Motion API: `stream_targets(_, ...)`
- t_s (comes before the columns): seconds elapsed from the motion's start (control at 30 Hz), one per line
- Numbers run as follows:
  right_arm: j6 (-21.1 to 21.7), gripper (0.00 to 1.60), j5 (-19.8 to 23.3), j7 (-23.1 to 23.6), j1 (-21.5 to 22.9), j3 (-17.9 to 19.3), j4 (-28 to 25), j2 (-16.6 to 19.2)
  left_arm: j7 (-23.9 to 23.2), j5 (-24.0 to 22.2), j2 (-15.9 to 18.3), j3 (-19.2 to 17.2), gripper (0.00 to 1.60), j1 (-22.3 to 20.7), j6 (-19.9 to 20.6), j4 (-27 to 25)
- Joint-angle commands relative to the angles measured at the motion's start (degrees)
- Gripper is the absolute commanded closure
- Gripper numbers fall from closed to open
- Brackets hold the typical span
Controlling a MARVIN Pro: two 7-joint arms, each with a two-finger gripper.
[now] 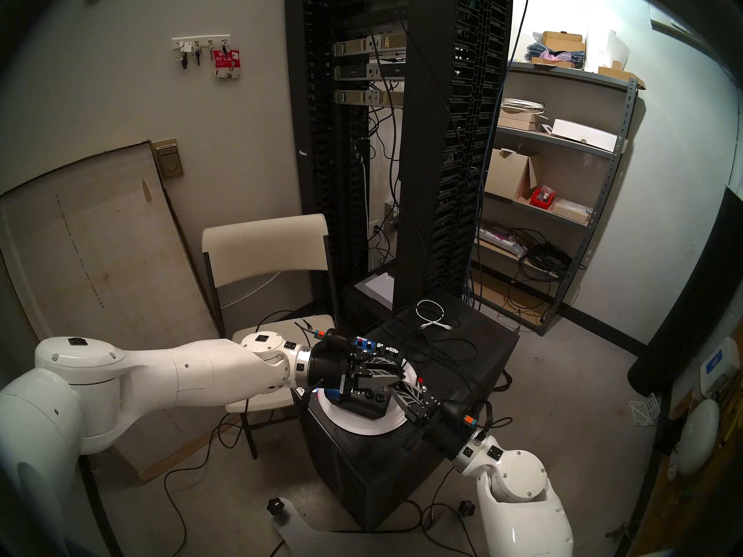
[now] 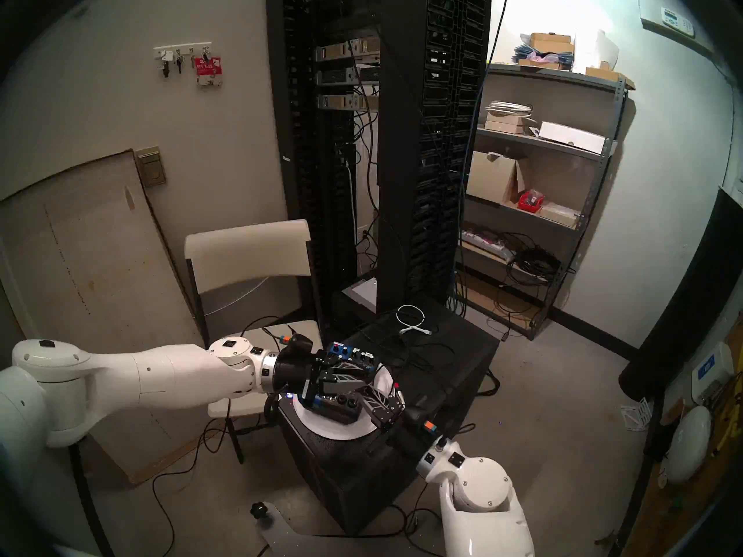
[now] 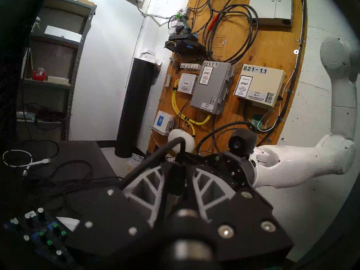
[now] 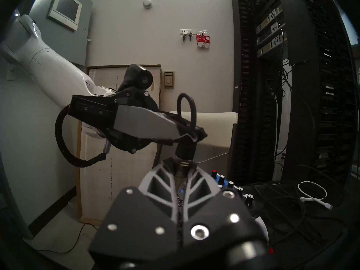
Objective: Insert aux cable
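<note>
2 jaws on 1 plug: left jaws clamp the aux cable (image 4: 186, 146) by its black body, right jaws pinch its metal tip, above the mixer (image 1: 370, 401). My worries: opposed pulls bend the tip; cable loop snags a finger.

Glossy white arms (image 1: 193, 371) end in black hands with grey lattice-ribbed fingers (image 4: 161, 185).

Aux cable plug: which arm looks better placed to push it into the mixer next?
Left. The left gripper clamps the aux cable plug by its body, above the mixer; the right gripper is shut at the plug's metal tip, likely steadying it.
</note>
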Motion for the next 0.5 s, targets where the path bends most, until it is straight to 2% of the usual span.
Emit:
stream_targets(0.0,-2.0,1.6,-1.1,-1.5,2.4,-2.7,2.0,0.4,0.9,-0.4,0.4,-0.3,1.16,0.2,-0.3,-0.9)
stream_targets(0.47,-5.8,1.6,-2.5,-4.9,6.9,-3.7,8.4,0.7,1.4,-0.4,1.2,0.0,1.17,0.6,-0.8,-1.2)
